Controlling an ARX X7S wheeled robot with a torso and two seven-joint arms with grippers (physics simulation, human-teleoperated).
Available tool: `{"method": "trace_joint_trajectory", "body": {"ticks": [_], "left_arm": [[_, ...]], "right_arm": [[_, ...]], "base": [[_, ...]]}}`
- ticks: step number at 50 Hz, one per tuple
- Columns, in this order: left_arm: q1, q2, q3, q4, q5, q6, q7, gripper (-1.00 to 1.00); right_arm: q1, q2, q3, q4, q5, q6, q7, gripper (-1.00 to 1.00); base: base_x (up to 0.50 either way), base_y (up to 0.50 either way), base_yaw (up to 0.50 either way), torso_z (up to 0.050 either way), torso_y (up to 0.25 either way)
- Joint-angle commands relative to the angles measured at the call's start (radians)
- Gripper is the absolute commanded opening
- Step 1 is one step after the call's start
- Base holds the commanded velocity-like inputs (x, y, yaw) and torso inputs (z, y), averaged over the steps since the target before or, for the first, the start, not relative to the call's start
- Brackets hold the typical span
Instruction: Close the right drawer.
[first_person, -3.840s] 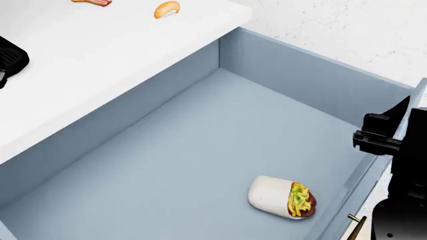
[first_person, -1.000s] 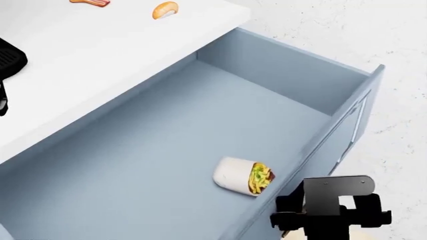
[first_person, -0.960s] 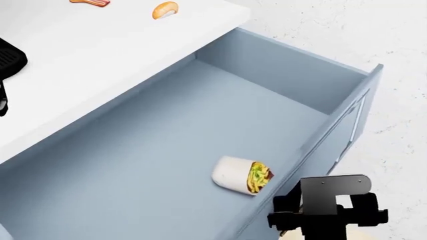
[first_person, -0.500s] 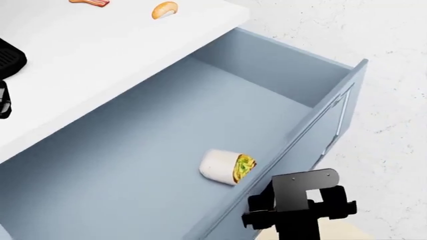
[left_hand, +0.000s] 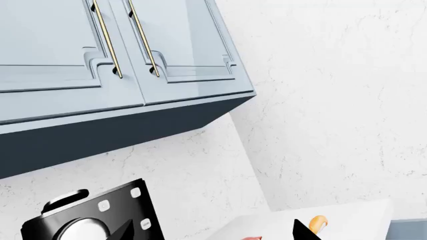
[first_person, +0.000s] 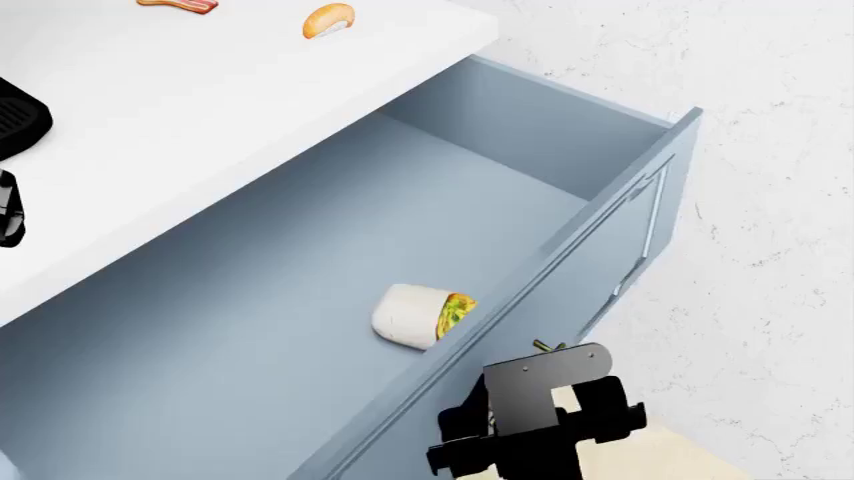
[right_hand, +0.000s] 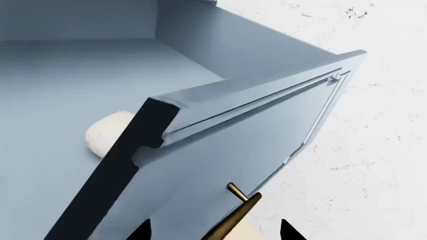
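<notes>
The right drawer (first_person: 598, 250) stands pulled out from under the white counter (first_person: 200, 110), pale blue-grey inside, with a wrap (first_person: 420, 313) lying near its front wall. My right gripper (first_person: 531, 410) is at the outside of the drawer front (right_hand: 253, 145), open. Its dark fingertips (right_hand: 143, 233) straddle the slim brass handle (right_hand: 235, 216), which runs between them. The wrap (right_hand: 107, 132) peeks over the front's top edge in the right wrist view. My left gripper (left_hand: 213, 233) is open and holds nothing, raised over the counter at the far left (first_person: 8, 208).
A sushi piece (first_person: 328, 18) and a bacon strip (first_person: 180, 5) lie on the counter's far part. A black appliance (first_person: 19, 118) sits at the left edge. Blue-grey wall cabinets (left_hand: 120, 55) with brass handles hang above. Speckled white wall (first_person: 774, 250) lies right of the drawer.
The drawer front has slid left, toward the counter, narrowing the opening, and the wrap has moved with it. My right gripper has travelled left with the front.
</notes>
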Motion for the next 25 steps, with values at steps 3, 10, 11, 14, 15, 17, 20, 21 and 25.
{"method": "trace_joint_trajectory", "body": {"ticks": [3, 10, 11, 14, 15, 17, 20, 21, 25], "left_arm": [[0.015, -0.002, -0.006, 0.008, -0.004, 0.005, -0.004, 1.00], [0.017, -0.002, 0.000, 0.000, -0.002, 0.011, -0.002, 1.00], [0.015, -0.003, 0.000, 0.003, -0.003, 0.007, -0.002, 1.00], [0.016, -0.003, -0.001, 0.007, -0.005, 0.006, -0.002, 1.00], [0.016, -0.003, -0.001, 0.007, -0.005, 0.006, -0.002, 1.00], [0.022, -0.006, -0.006, 0.012, -0.006, 0.006, -0.004, 1.00], [0.028, -0.009, -0.011, 0.017, -0.008, 0.005, -0.005, 1.00], [0.029, -0.009, -0.012, 0.014, -0.008, 0.007, -0.005, 1.00], [0.024, -0.009, -0.011, 0.007, -0.007, 0.009, -0.004, 1.00]], "right_arm": [[-0.040, -0.062, -0.137, -0.035, 0.055, 0.005, -0.086, 1.00], [-0.042, -0.066, -0.165, -0.047, 0.069, 0.009, -0.096, 1.00], [-0.041, -0.067, -0.170, -0.047, 0.071, 0.009, -0.098, 1.00], [-0.029, -0.075, -0.185, -0.038, 0.081, 0.008, -0.110, 1.00], [-0.028, -0.075, -0.189, -0.037, 0.084, 0.007, -0.108, 1.00], [-0.009, -0.084, -0.213, -0.033, 0.092, 0.008, -0.114, 1.00], [0.003, -0.084, -0.244, -0.056, 0.112, 0.022, -0.111, 1.00], [0.009, -0.085, -0.256, -0.059, 0.119, 0.024, -0.111, 1.00], [0.021, -0.086, -0.300, -0.058, 0.149, 0.019, -0.102, 1.00]], "base": [[0.00, 0.00, 0.00, 0.000, 0.000], [0.00, 0.00, 0.00, 0.000, 0.000], [0.00, 0.00, 0.00, 0.000, 0.000], [0.00, 0.00, 0.00, 0.000, 0.000], [0.00, 0.00, 0.00, 0.000, 0.000], [0.00, 0.00, 0.00, 0.000, 0.000], [0.00, 0.00, 0.00, 0.000, 0.000], [0.00, 0.00, 0.00, 0.000, 0.000], [0.00, 0.00, 0.00, 0.000, 0.000]]}}
